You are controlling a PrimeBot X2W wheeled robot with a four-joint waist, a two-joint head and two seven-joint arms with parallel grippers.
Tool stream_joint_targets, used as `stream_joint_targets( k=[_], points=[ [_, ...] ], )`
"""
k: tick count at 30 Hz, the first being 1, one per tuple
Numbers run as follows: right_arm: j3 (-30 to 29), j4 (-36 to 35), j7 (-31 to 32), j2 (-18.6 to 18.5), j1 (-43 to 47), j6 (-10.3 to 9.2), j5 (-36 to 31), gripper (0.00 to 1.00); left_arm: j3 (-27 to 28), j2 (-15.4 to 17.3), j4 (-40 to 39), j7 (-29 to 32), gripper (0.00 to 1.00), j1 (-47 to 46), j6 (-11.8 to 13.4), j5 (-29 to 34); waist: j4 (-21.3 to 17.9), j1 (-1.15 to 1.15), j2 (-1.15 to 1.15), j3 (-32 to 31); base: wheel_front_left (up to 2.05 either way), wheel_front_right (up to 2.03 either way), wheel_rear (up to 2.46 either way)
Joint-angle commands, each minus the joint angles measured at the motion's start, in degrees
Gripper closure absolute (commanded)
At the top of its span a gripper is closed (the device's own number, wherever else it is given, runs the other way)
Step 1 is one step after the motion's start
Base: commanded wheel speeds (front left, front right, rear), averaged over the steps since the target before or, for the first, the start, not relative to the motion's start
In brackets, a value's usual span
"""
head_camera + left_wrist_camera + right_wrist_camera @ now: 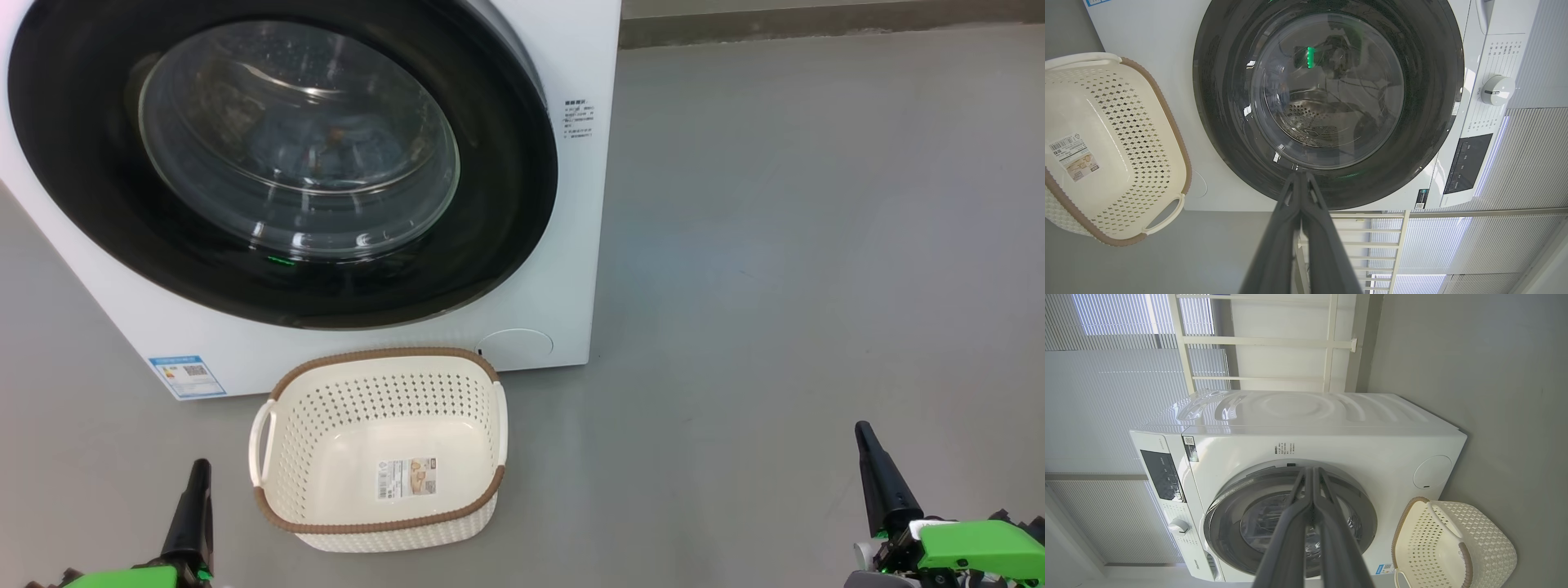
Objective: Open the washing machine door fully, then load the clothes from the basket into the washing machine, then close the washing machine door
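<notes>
The white washing machine (575, 269) stands ahead with its round black washing machine door (82, 180) flush against the front, also seen in the left wrist view (1216, 106) and right wrist view (1224, 506). Behind the glass I make out dim blue fabric with an orange speck, seemingly the clothes (343, 147). The cream basket (367, 400) sits on the floor before the machine, with only a label sticker inside. My left gripper (198, 469) is shut and empty, low left of the basket. My right gripper (864, 433) is shut and empty, far to the right.
Grey floor (775, 245) stretches to the right of the machine. A round filter cap (514, 347) sits low on the machine's front, just behind the basket. The control panel and dial (1496, 90) run along the top, with a pale rail and blinds (1265, 341) behind.
</notes>
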Motion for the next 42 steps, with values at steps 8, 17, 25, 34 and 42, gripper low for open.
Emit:
stream_joint_targets(
  k=[8, 17, 25, 34, 42],
  points=[
    [1.16, -1.40, 0.39, -0.14, -2.33, 0.09, 0.26, 1.00, 1.99, 0.83, -1.03, 0.36, 1.00, -2.26, -0.66, -0.22, 0.00, 0.00, 0.00, 0.00, 0.00, 0.00, 0.00],
    [1.14, -1.40, 0.41, -0.12, -2.33, 0.09, 0.24, 1.00, 2.02, 0.82, -1.04, 0.37, 1.00, -2.26, -0.66, -0.20, 0.00, 0.00, 0.00, 0.00, 0.00, 0.00, 0.00],
    [1.11, -1.40, 0.43, -0.10, -2.34, 0.09, 0.22, 1.00, 2.04, 0.81, -1.04, 0.39, 1.00, -2.26, -0.66, -0.19, 0.00, 0.00, 0.00, 0.00, 0.00, 0.00, 0.00],
    [1.09, -1.40, 0.45, -0.09, -2.34, 0.09, 0.20, 1.00, 2.05, 0.79, -1.04, 0.40, 1.00, -2.26, -0.66, -0.17, 0.00, 0.00, 0.00, 0.00, 0.00, 0.00, 0.00],
    [1.08, -1.40, 0.46, -0.08, -2.34, 0.09, 0.19, 1.00, 2.07, 0.79, -1.04, 0.41, 1.00, -2.26, -0.66, -0.16, 0.00, 0.00, 0.00, 0.00, 0.00, 0.00, 0.00]
  ],
)
